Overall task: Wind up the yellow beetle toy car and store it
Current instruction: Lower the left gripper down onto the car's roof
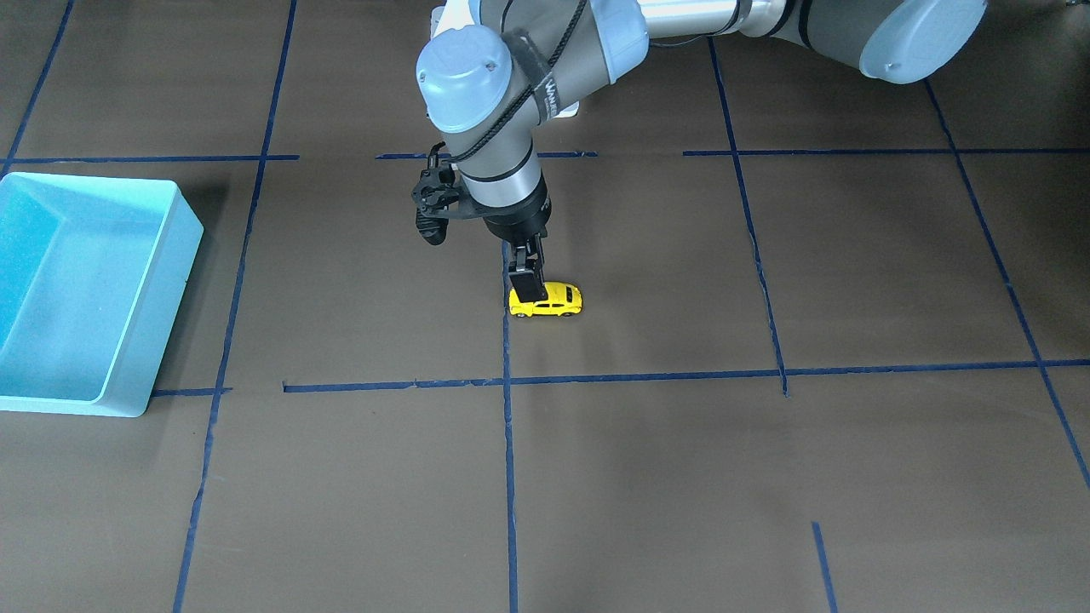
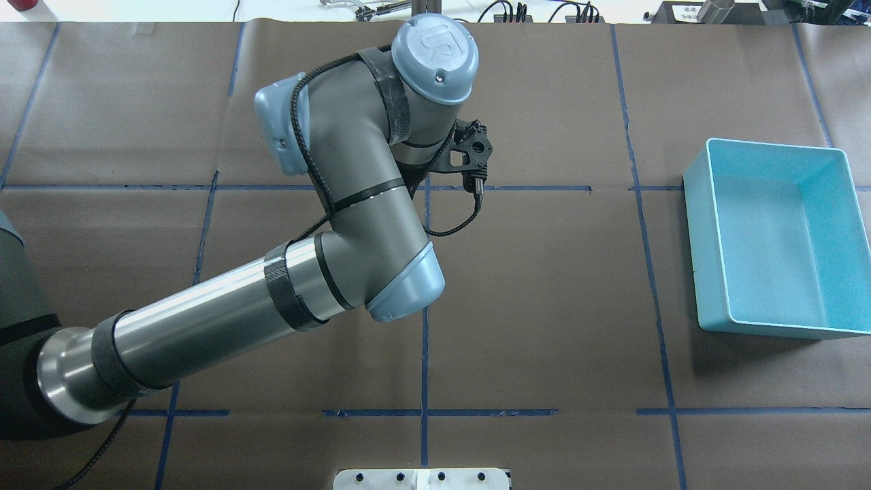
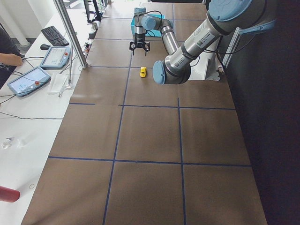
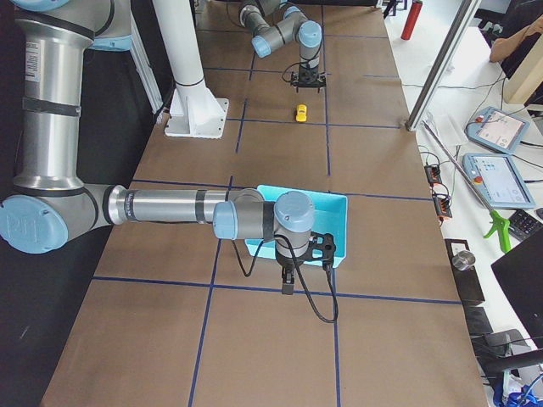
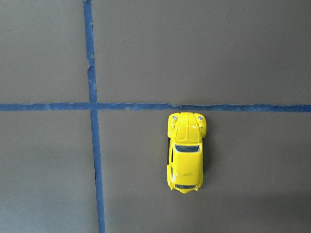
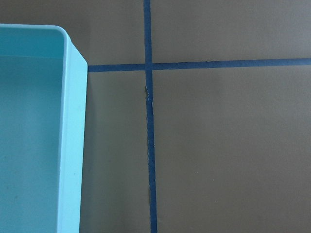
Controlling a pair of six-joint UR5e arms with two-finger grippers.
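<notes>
The yellow beetle toy car (image 1: 549,300) stands on its wheels on the brown table near the middle, just beside a blue tape crossing. It also shows in the left wrist view (image 5: 185,151), seen straight down, with no fingers in frame. My left gripper (image 1: 528,285) hangs above the car, pointing down, and looks open and empty. The arm hides the car in the overhead view. The turquoise bin (image 2: 708,238) sits empty at the table's right end. My right gripper (image 4: 287,284) hovers just outside the bin's wall (image 6: 73,145); I cannot tell whether it is open or shut.
Blue tape lines (image 1: 507,477) mark a grid on the brown table cover. A white mounting plate (image 2: 422,480) sits at the robot's side edge. A metal post (image 3: 70,33) and operator tablets (image 3: 28,79) stand on the side bench beyond the table.
</notes>
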